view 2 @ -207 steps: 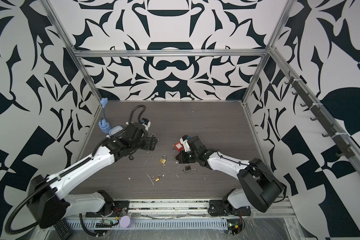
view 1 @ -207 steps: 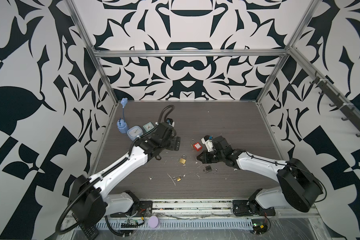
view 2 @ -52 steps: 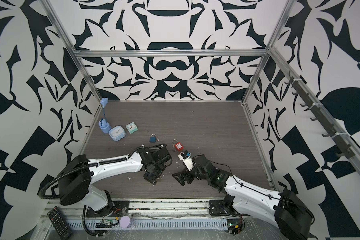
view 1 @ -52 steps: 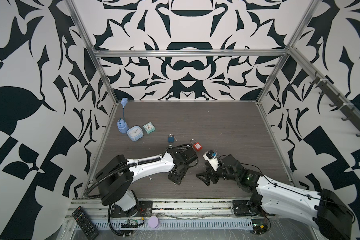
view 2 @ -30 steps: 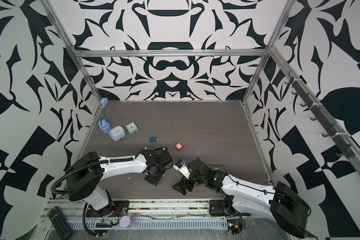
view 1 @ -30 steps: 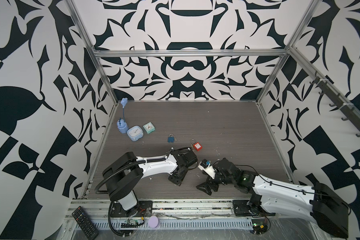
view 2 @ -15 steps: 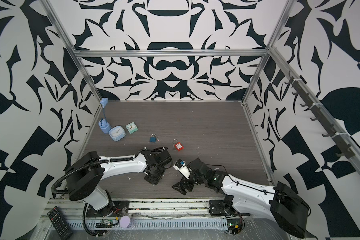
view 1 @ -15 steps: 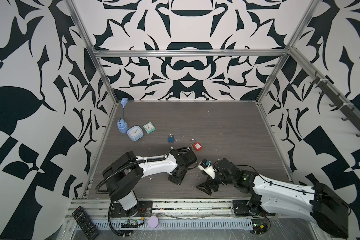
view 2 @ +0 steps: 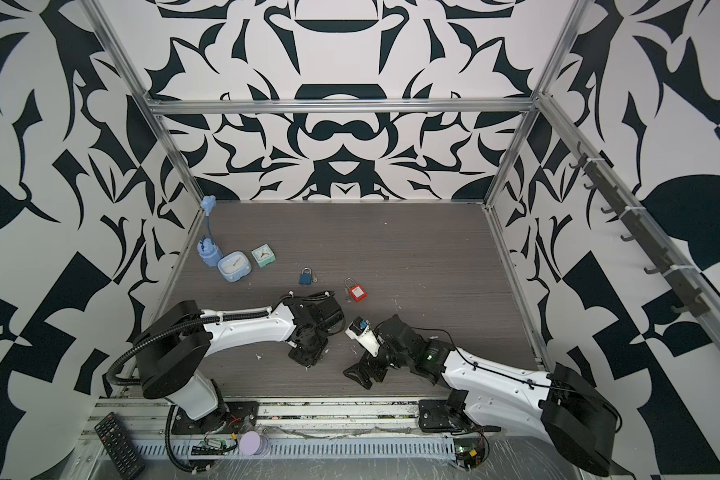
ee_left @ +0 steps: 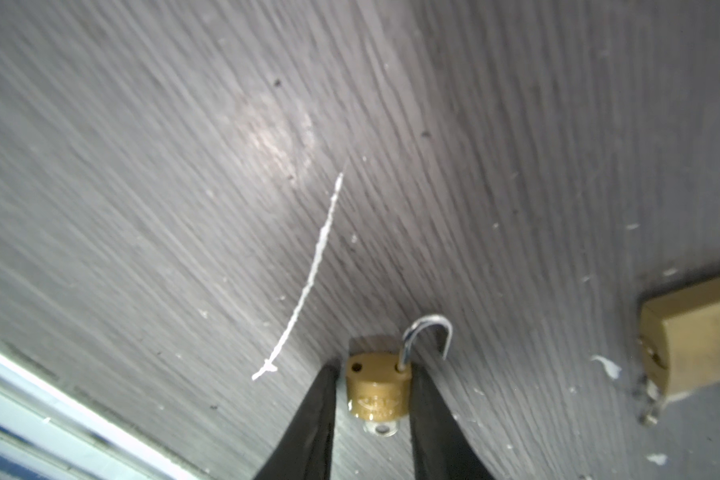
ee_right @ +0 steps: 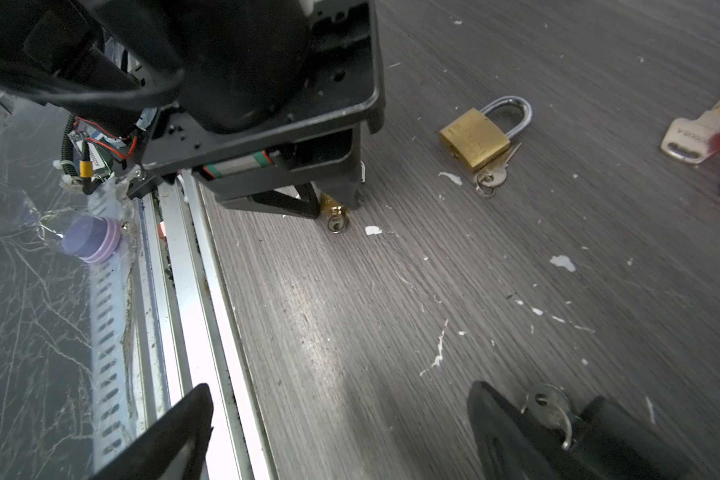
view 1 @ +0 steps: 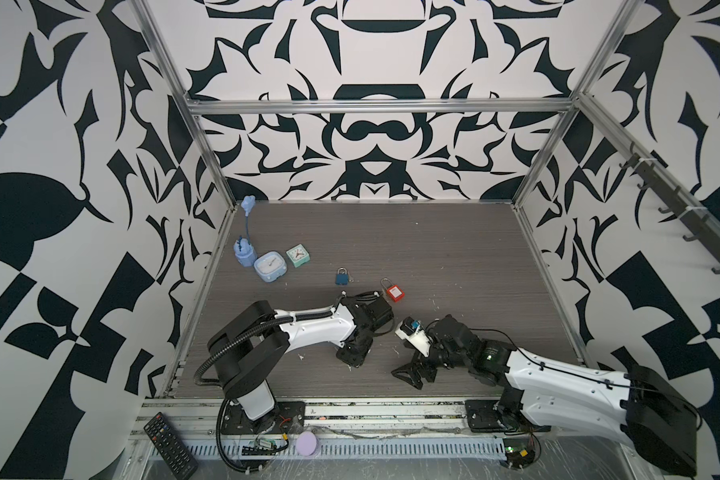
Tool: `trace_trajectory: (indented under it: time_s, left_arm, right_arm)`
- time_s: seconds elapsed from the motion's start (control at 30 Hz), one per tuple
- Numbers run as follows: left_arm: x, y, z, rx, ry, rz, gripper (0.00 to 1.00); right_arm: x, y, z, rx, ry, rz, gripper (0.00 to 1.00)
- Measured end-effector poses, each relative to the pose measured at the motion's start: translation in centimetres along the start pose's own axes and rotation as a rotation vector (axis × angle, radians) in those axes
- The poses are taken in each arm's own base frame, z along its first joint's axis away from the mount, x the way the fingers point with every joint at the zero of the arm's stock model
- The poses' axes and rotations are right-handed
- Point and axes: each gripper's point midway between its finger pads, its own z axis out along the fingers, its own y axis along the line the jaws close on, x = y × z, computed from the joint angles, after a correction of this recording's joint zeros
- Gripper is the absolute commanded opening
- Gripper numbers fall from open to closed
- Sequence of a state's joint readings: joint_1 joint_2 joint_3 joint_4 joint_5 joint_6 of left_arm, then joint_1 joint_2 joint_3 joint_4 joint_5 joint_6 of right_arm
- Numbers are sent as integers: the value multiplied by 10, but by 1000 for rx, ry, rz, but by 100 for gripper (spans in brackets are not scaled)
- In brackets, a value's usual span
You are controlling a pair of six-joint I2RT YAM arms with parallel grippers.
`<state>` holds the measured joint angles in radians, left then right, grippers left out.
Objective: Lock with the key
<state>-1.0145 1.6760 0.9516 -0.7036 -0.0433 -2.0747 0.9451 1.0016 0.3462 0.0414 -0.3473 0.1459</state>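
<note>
Black-and-white patterned walls (view 1: 371, 145) box in a grey wood-grain counter (view 1: 433, 249). Near the middle of its front edge, the left hand (view 1: 352, 359) pinches a small brass padlock (ee_left: 377, 395) by its sides, shackle swung open, a key (ee_right: 335, 222) in its base. Nearby, the right hand (view 1: 412, 374) is spread wide, grasping nothing, a black padlock with its key (ee_right: 547, 409) by one finger.

A: Small padlock (ee_left: 377, 395)?
B: Brass-gold, with silver shackle (ee_left: 427, 332).
A: And the larger padlock (ee_right: 474, 139)?
B: Same brass, chrome hoop, silver keys (ee_right: 491, 176).
A: Farther back?
B: Blue padlock (view 1: 341, 276), red padlock (view 1: 395, 294), pale-blue clock (view 1: 270, 267), mint-green clock (view 1: 298, 255).
A: Arms (view 1: 321, 328)?
B: White shells, black joints.
A: Tabletop (view 1: 433, 249), walls (view 1: 59, 124)?
B: Grey woodgrain flecked with white; bold black-and-white leafy swirls.
</note>
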Motion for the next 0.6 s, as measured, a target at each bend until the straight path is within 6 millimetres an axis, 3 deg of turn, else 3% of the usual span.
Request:
trace_trajectory:
  time_s: [0.33, 0.47, 0.6]
  left_arm:
    - [0, -6, -2, 24, -6, 36, 7]
    - [-11, -21, -9, 88, -41, 163, 0]
    - [-23, -50, -40, 239, -54, 384, 0]
  right_arm:
    - [-17, -12, -7, 92, -46, -6, 97]
    - [-47, -18, -31, 174, -188, -25, 98]
    - [-80, -22, -65, 261, -369, -31, 100]
